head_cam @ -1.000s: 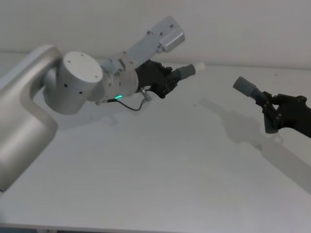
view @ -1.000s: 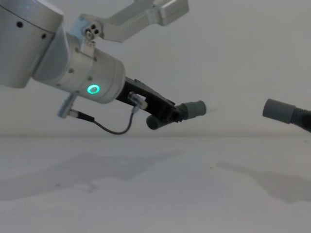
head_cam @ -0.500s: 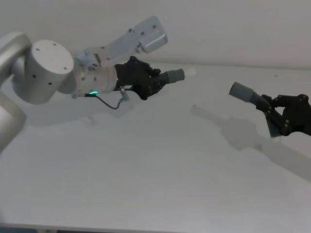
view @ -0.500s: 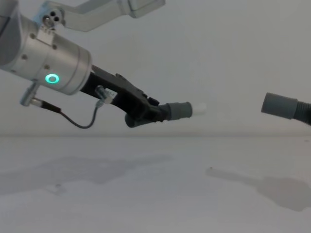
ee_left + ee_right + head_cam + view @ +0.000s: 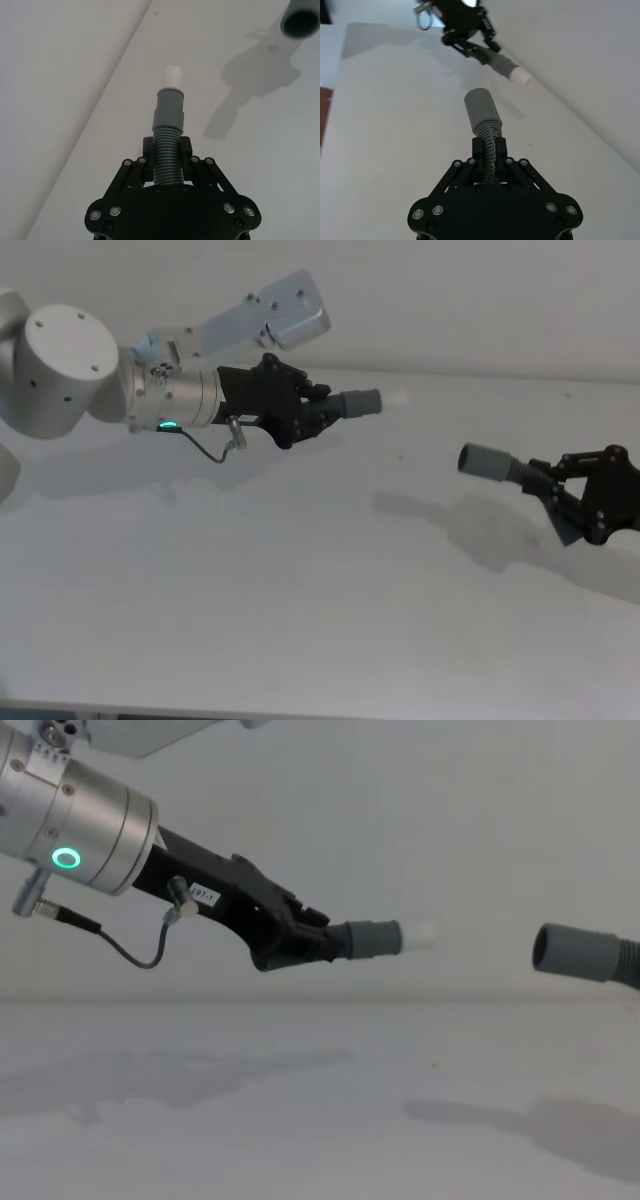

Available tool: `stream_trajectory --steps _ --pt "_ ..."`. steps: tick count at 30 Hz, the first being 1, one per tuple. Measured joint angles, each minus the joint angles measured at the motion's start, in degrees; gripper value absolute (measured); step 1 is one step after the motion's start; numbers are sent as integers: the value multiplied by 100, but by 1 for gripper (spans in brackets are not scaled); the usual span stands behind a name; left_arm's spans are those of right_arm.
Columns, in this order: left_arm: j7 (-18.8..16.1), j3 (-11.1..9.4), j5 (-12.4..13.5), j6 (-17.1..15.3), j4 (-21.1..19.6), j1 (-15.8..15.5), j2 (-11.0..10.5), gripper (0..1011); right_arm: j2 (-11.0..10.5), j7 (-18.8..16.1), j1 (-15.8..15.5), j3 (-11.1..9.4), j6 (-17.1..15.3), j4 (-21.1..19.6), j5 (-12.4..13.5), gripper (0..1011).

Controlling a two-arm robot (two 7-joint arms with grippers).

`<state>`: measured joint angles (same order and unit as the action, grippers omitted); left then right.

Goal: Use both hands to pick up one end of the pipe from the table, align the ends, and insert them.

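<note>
Both pipe pieces are held in the air above the white table (image 5: 250,590), ends facing each other with a gap between them. My left gripper (image 5: 318,412) is shut on the ribbed hose (image 5: 167,155) of one piece; its narrow grey cuff (image 5: 358,403) and white tip (image 5: 425,933) point right. My right gripper (image 5: 558,486) is shut on the other ribbed hose (image 5: 489,140), whose wider hollow socket (image 5: 485,461) points left. In the chest view the narrow cuff (image 5: 373,938) and the socket (image 5: 575,952) hang at nearly the same height, the socket slightly lower.
The silver left arm with its green ring light (image 5: 66,858) and a looping black cable (image 5: 215,448) reaches in from the left. A pale grey wall (image 5: 480,300) stands behind the table. Shadows of both arms fall on the table surface (image 5: 300,1120).
The left arm has drawn back leftward and levelled its piece to nearly horizontal. The right gripper has stayed at about the same height and its socket has shifted left, pointing more level toward the white tip.
</note>
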<state>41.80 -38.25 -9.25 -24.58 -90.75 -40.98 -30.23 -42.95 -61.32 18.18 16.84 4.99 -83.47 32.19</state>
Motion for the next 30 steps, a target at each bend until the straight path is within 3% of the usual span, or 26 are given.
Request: stream_trajectory --steps 11,30 --pt "494 -131 -162 400 75 -184 -49 299 -122 -355 134 254 -47 -124 -19 143" --pt "1086 -353 -351 608 44 -359 -269 299 -222 5 39 323 -214 -416 -102 143"
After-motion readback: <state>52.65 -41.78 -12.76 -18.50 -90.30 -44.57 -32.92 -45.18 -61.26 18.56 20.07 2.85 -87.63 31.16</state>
